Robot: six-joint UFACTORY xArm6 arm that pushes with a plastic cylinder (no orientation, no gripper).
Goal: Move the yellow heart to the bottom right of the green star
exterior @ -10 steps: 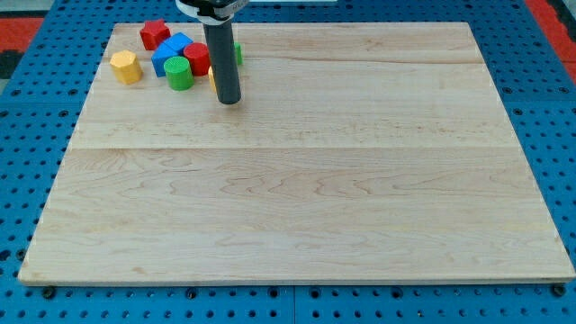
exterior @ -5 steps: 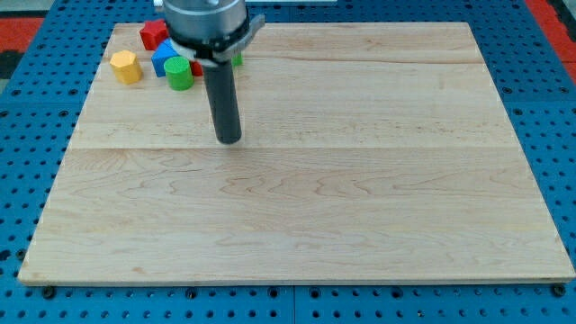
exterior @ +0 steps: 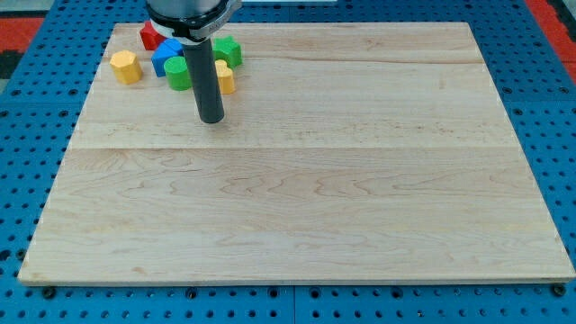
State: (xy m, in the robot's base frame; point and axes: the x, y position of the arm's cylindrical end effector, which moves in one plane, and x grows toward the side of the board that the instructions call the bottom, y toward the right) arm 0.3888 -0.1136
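Yellow heart sits near the board's top-left corner, just below the green star, half hidden behind the rod. My tip, a bare rod end with no jaws, rests just below the heart. 1 yellow block stands apart toward the left edge.

A robotics lab bench is being shown: a pale wooden desk is lying on a blue perforated mounting plate, with red matting at the corners.
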